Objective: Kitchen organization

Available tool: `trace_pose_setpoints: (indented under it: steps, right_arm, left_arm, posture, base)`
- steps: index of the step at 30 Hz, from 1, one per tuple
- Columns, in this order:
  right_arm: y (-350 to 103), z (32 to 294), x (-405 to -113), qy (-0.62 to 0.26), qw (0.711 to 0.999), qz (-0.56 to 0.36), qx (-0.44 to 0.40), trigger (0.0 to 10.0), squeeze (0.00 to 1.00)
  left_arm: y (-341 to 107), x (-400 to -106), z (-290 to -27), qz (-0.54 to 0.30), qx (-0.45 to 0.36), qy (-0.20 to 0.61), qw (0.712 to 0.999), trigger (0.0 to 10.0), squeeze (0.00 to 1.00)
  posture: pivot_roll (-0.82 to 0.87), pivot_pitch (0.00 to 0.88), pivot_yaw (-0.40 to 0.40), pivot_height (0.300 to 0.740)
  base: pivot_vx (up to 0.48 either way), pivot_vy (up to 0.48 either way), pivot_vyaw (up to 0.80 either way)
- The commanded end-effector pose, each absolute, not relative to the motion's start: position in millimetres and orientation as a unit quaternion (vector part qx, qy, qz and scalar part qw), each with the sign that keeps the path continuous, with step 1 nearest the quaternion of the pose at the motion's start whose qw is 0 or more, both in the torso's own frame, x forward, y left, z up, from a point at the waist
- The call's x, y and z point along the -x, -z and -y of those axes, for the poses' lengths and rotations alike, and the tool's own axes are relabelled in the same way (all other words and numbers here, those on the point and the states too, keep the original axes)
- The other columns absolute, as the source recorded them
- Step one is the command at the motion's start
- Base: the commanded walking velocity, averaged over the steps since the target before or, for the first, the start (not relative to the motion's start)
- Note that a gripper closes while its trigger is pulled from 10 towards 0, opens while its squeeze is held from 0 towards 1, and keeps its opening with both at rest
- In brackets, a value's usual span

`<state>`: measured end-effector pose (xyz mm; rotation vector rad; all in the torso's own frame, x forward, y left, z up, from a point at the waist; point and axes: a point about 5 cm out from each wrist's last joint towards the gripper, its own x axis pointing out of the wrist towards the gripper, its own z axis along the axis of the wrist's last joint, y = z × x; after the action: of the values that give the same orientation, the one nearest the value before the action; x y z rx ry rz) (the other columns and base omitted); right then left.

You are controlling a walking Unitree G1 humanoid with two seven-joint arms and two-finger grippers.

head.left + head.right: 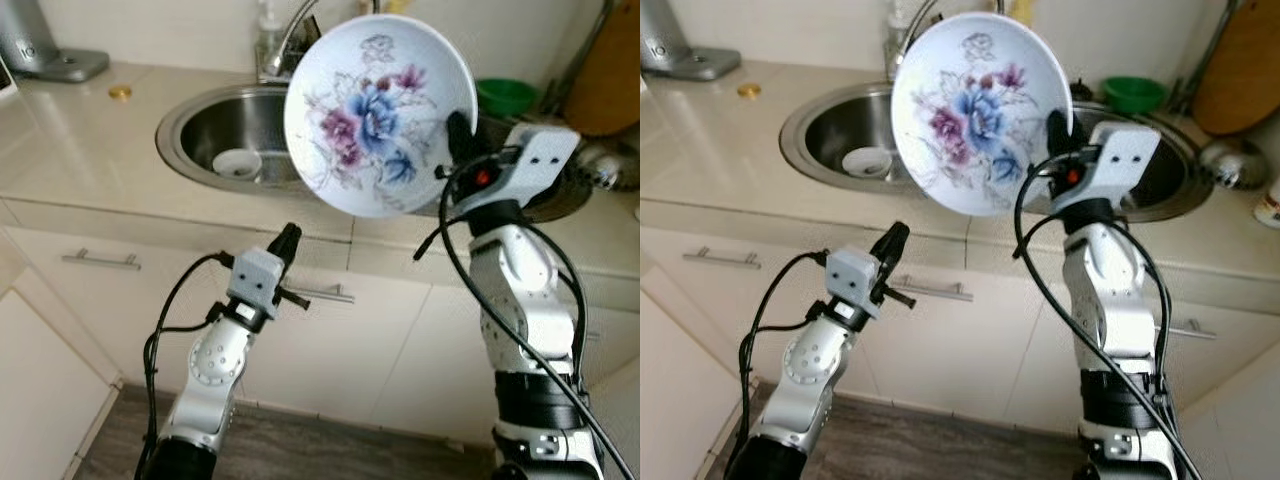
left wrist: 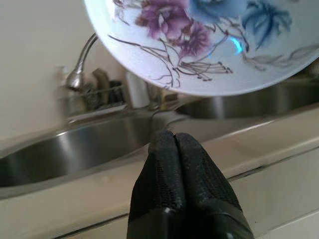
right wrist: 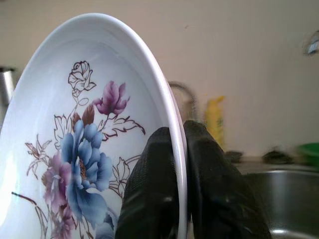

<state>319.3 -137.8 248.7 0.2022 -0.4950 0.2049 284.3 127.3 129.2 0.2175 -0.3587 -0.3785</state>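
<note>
glazed white ceramic plate with blue and purple flowers (image 1: pixel 378 115) is held up on edge above the front rim of the round stainless steel sink (image 1: pixel 215 125), its painted face turned toward the robot. the right claw (image 1: pixel 460 140) pinches it at the rim, one black finger on the painted side and one behind, as the right wrist view shows (image 3: pixel 180 164). the plate looks stiff, smooth and breakable, and fairly heavy for a grip on so thin an edge; the glaze is likely slippery, so it could swing or slide between the pads if tilted fast. a hold deeper over the rim, or a second support under the lower edge, would seem safer than the present pinch.

the left claw (image 1: pixel 288 243) is lower and in front of the cream worktop (image 1: pixel 90 150), fingers pressed together and carrying nothing, pointing up toward the plate's underside.

inside the sink lies a small white bowl (image 1: pixel 237 163). behind it stands a curved chrome tap (image 1: pixel 290 40), and a green bowl (image 1: pixel 505 96) sits to the right beside a wooden board (image 1: pixel 605 75).
</note>
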Motion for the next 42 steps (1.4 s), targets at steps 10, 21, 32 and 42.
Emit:
trace_pose_setpoints:
  steps: [10,21,32,42]
  right_arm:
    - [-258,140,-317,-0.097,0.954,0.268,-0.094,0.0,0.00]
    - [-247,140,-318,-0.090,0.960,0.251,-0.089,0.0,0.00]
    - [-245,140,-319,-0.084,0.962,0.246,-0.087,0.0,0.00]
    - [-243,143,-320,-0.076,0.963,0.243,-0.085,0.0,0.00]
  left_arm:
    - [-132,-285,-124,0.184,-0.102,0.189,0.959,10.0,0.00]
    - [-131,-283,-125,0.182,-0.103,0.190,0.959,10.0,0.00]
    - [-131,-284,-125,0.184,-0.103,0.190,0.959,10.0,0.00]
    - [-138,-285,-126,0.199,-0.092,0.182,0.959,10.0,0.00]
  posture:
    - [0.12,0.000,-0.059,0.740]
    - [0.12,0.000,-0.058,0.740]
    - [0.12,0.000,-0.058,0.740]
    - [0.12,0.000,-0.056,0.740]
  base:
    - [0.247,0.000,0.00]
    - [0.249,0.000,0.00]
    - [0.273,0.000,0.00]
    - [0.279,0.000,0.00]
